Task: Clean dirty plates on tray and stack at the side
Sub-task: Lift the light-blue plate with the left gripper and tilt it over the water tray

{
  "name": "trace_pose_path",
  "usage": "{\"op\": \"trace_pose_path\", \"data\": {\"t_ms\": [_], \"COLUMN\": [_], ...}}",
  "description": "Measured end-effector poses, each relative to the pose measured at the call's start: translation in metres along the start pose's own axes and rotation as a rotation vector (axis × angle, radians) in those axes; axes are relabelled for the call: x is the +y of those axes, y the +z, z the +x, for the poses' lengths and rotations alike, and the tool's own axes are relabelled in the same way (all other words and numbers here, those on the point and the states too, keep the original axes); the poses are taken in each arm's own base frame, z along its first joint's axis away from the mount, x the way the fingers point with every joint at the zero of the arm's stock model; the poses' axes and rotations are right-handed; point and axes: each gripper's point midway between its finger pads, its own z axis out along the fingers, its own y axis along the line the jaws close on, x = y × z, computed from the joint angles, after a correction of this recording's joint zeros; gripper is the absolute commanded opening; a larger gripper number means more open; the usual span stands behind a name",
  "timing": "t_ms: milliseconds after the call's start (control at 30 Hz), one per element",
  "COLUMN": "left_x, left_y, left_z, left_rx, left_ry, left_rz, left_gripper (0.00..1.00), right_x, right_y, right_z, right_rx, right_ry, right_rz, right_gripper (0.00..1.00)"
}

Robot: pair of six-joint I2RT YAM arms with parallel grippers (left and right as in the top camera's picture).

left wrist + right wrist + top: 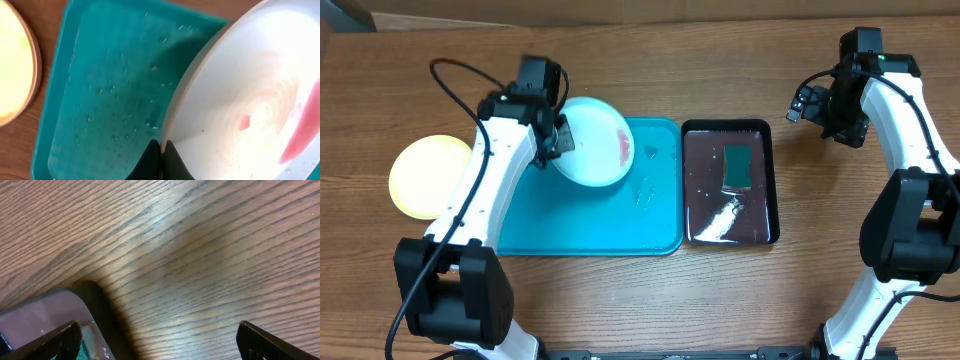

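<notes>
Wood-grain table (620,300) carries the turquoise tray (580,220) near its middle, with a smaller dark tray (775,180) just beside the turquoise tray's right edge. The left gripper (161,150) is clenched on the rim of the white plate (595,145), which sits tilted over the middle of the tray's far edge and seems lifted clear of it. A reddish smear (624,147) marks its right side. The yellow plate (425,177) lies flat on the table off the tray's left edge.

The white plate looks stiff, light and probably breakable. With droplets on the tray and a thin rim pinch, it is likely slick and could pivot or slip, so a deeper bite on the rim would be safer.

The right gripper (807,103) hangs with jaws spread wide and nothing between them, over bare table beyond the dark tray's far-right corner. That tray holds a green sponge (738,166) in wet foam.

No blue plate shows in any view. The white plate's underside and left edge are hidden by the arm, so whether it touches the tray cannot be told.
</notes>
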Motion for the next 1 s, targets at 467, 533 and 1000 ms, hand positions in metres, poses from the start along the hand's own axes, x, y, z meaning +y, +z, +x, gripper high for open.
{"op": "trace_pose_path", "data": {"t_ms": [467,533,1000], "left_x": [-0.098,-0.112,-0.186], "left_y": [-0.071,-0.082,-0.155], "left_z": [-0.009,-0.006,0.042], "left_rx": [-0.203,-0.245,-0.627], "left_ry": [0.270,0.305,0.542], "left_rz": [0.074,0.066,-0.129], "left_gripper": [0.04,0.04,0.04], "right_x": [0.000,0.000,0.000], "right_y": [0.000,0.000,0.000], "right_z": [0.000,0.000,0.000], "right_rx": [0.001,0.001,0.000], "right_ry": [0.000,0.000,0.000], "right_rz": [0.000,0.000,0.000], "right_gripper": [1.00,1.00,1.00]}}
